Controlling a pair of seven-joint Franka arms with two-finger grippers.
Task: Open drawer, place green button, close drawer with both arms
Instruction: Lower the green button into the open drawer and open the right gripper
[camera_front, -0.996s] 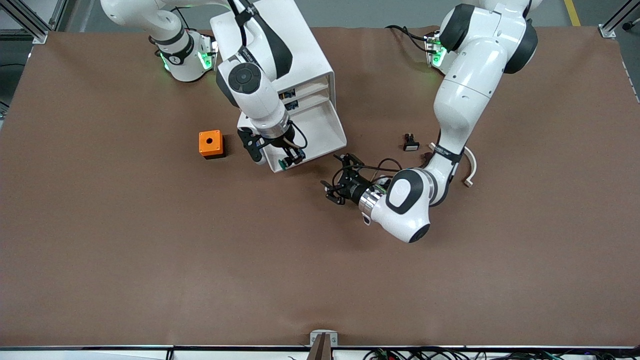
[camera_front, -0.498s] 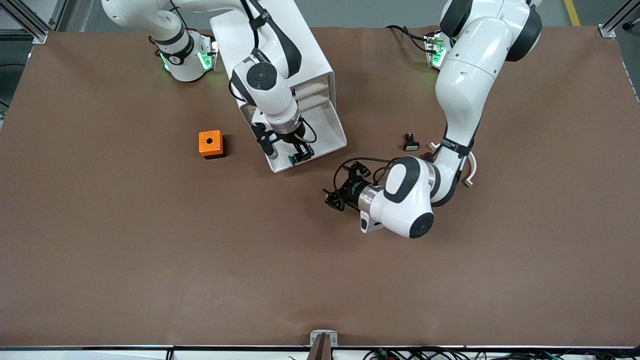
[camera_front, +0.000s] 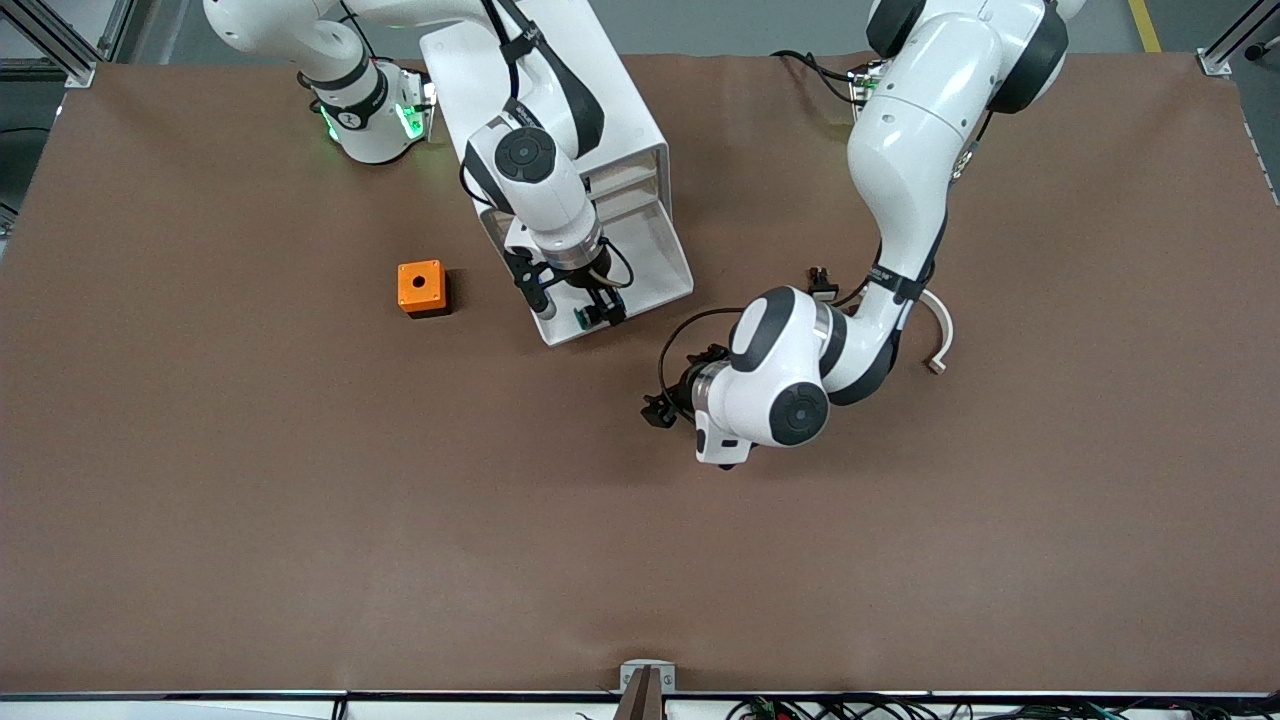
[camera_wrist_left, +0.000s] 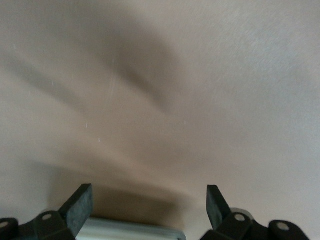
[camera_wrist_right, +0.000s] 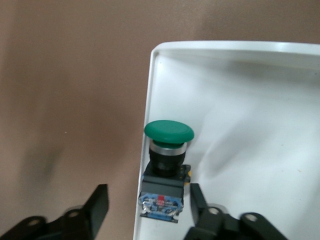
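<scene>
Rested, frame centre, the button (camera_wrist_right: 167, 168) inside the pulled-out drawer (camera_front: 650, 255) by its rim, right pincer (camera_front: 597, 313) spread above it, left pincer (camera_front: 668, 402) parted over bare desk (camera_front: 300, 500).

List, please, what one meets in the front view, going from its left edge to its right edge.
orange cube → button in the drawer → left gripper → curved white piece

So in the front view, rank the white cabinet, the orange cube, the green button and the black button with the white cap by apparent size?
1. white cabinet
2. orange cube
3. green button and black button: both small and partly hidden, by the right gripper and the left arm, so unranked.
</scene>
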